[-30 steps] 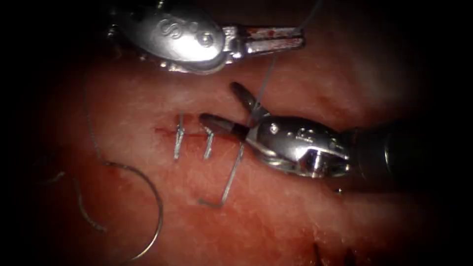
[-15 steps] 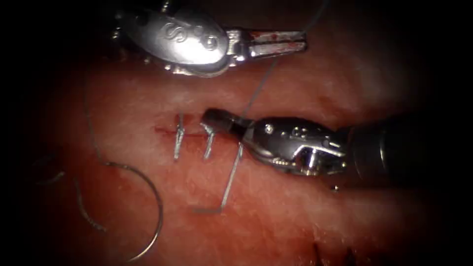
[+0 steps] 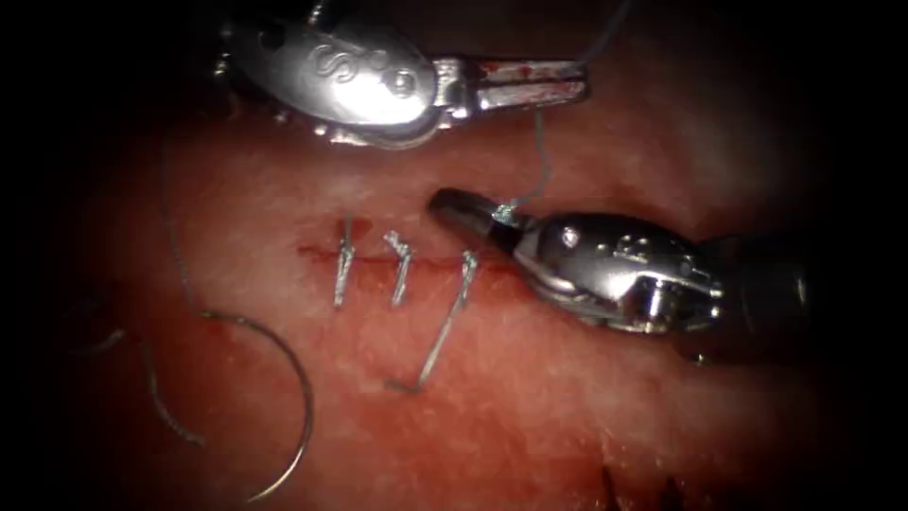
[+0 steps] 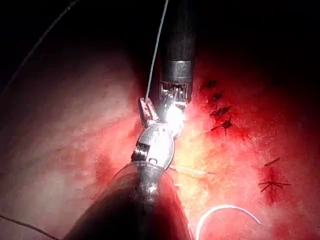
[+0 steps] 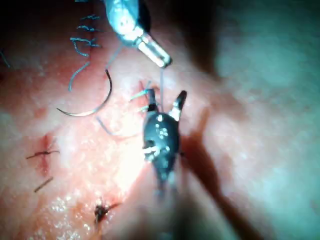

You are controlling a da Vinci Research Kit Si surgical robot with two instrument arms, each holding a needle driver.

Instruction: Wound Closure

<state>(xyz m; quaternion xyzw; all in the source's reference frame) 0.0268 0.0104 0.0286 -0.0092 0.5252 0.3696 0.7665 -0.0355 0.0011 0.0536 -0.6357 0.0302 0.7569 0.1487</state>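
Backing away from the cut (image 3: 317, 252), my right tool (image 3: 446, 202) now sits just above the cut's right end. The thread (image 3: 539, 151) that ran taut from the rightmost stitch (image 3: 466, 270) has parted and hangs slack. I cannot tell whether that tool is open or shut: it shows as one dark tip from above but seems forked in its wrist view, and the thread's curled end only meets its base. My left tool (image 3: 567, 81), further above the cut, is clamped on the thread, so that arm has it. The loose length runs straight down from there toward the cut. Neither tool holds the needle (image 3: 301, 388). It lies flat on the tissue (image 3: 567, 397), well below and left of the cut, not in it.
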